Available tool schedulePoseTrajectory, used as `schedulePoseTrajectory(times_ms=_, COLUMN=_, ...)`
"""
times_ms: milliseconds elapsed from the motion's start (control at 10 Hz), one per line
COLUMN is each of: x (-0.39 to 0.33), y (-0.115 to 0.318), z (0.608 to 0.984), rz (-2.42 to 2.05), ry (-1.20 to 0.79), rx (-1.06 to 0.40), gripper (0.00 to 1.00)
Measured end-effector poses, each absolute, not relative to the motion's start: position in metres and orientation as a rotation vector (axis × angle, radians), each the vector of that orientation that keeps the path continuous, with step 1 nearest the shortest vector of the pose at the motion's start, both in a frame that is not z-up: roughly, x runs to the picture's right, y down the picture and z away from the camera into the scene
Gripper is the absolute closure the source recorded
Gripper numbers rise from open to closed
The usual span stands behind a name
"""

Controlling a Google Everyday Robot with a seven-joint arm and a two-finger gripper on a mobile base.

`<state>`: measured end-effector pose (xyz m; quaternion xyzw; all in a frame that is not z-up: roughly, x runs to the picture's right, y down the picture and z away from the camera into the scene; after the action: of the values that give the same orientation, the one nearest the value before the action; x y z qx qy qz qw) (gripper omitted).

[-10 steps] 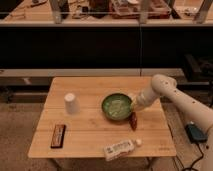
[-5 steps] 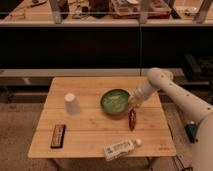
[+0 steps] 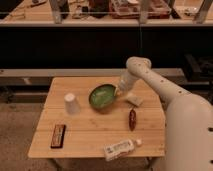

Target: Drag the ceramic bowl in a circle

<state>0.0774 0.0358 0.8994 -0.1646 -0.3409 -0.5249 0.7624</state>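
The green glazed ceramic bowl [image 3: 102, 96] is held tilted over the wooden table [image 3: 90, 130], a little behind its middle, with its glossy inside facing up. My gripper [image 3: 119, 91] is at the bowl's right rim, at the end of the white arm [image 3: 150, 75] that reaches in from the right. It holds the rim.
A small white upside-down cup [image 3: 71, 103] stands left of the bowl. A white packet [image 3: 134, 99] lies just right of the bowl and a red item [image 3: 132, 119] lies in front of that. A white tube [image 3: 120, 148] and a dark bar [image 3: 58, 136] lie near the front edge.
The bowl has moved left and a little toward the back of the table, with my gripper moving along at its right rim. The white packet now shows to the bowl's right.
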Motion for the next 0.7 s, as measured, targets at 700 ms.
schedulePoseTrajectory(times_ms=700, x=0.012, y=0.094, z=0.874, rz=-1.357, ry=-0.844, rx=-0.289, gripper=1.0)
